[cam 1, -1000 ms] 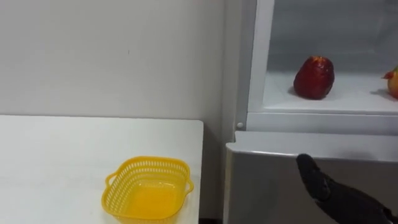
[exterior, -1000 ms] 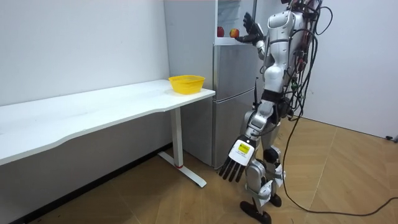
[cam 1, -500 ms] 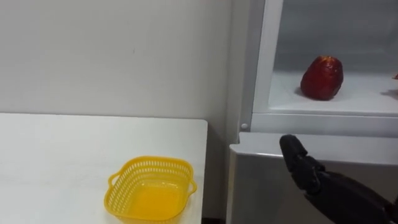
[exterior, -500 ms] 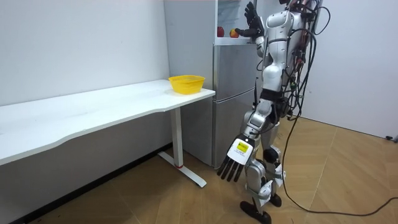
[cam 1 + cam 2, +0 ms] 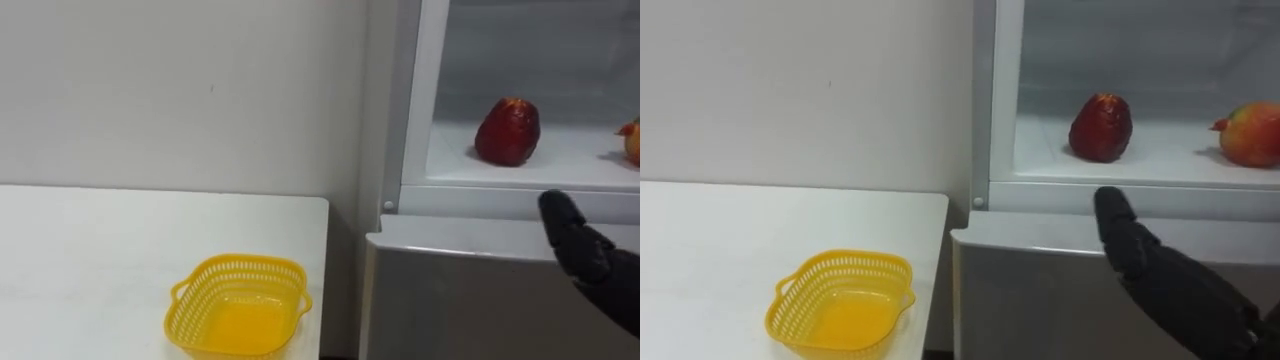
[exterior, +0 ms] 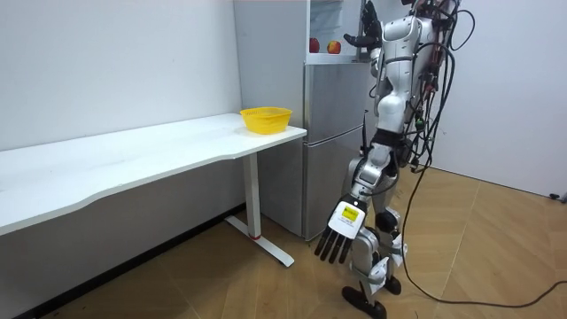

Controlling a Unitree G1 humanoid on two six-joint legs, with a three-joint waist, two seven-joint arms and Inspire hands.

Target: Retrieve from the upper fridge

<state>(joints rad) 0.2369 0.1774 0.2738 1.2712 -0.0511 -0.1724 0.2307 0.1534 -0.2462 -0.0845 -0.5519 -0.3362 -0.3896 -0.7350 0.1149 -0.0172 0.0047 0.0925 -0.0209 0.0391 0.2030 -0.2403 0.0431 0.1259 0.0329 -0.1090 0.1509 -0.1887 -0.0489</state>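
Note:
The upper fridge compartment (image 5: 520,165) stands open. On its white shelf a dark red fruit (image 5: 507,131) sits to the left and an orange-red fruit (image 5: 1250,135) to the right. My right hand (image 5: 1137,253) is raised in front of the fridge, its fingers straight and open, with the tips just below the shelf's front edge. It touches neither fruit and holds nothing. In the room view I stand facing the fridge (image 6: 332,133), and my left hand (image 6: 337,239) hangs open at my side.
A yellow plastic basket (image 5: 240,262) sits empty on the white table (image 5: 90,250), near the corner beside the fridge. The shut lower fridge door (image 5: 450,300) is below my right hand. A bare wall stands behind the table.
My right hand has risen from in front of the lower door toward the shelf edge. The eye view has shifted slightly. Both fruits lie where they were.

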